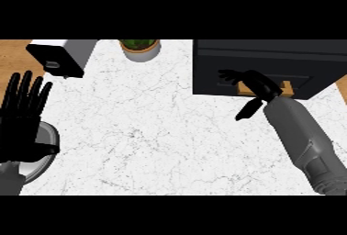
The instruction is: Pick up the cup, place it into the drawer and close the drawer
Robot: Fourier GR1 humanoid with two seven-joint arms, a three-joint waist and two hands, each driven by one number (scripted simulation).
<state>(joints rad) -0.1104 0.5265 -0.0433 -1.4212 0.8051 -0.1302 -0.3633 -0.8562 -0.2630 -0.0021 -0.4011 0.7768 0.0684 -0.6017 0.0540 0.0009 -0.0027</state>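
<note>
1. Right forearm (pixel 305 142): I am holding it on a slant, rising from the lower right edge toward the dark drawer unit (pixel 264 64) at the upper right of the bench (pixel 156 128).

2. Right robot hand (pixel 252 85): I am keeping it at the front face of the drawer unit, over a tan patch (pixel 288 87) on that face. The fingers are spreading toward the upper left, lying dark against the dark front; the thumb is pointing down and to the left over the white bench top. The fingers are looking relaxed and apart rather than clamped, and I am seeing nothing held in them. Whether they are touching the drawer front I cannot tell.

3. Left robot hand (pixel 24 114): I am resting it at the left edge of the view, fingers straight, apart and pointing up, holding nothing. It is lying over part of a grey round rim (pixel 47 137) at the lower left.

4. Cup: I cannot make it out anywhere; the tan patch by my right robot hand is too hidden to identify.

5. Other items: a potted plant (pixel 140 48) is standing at the top centre of the bench; a white and black appliance (pixel 61 57) is sitting at the upper left.
</note>
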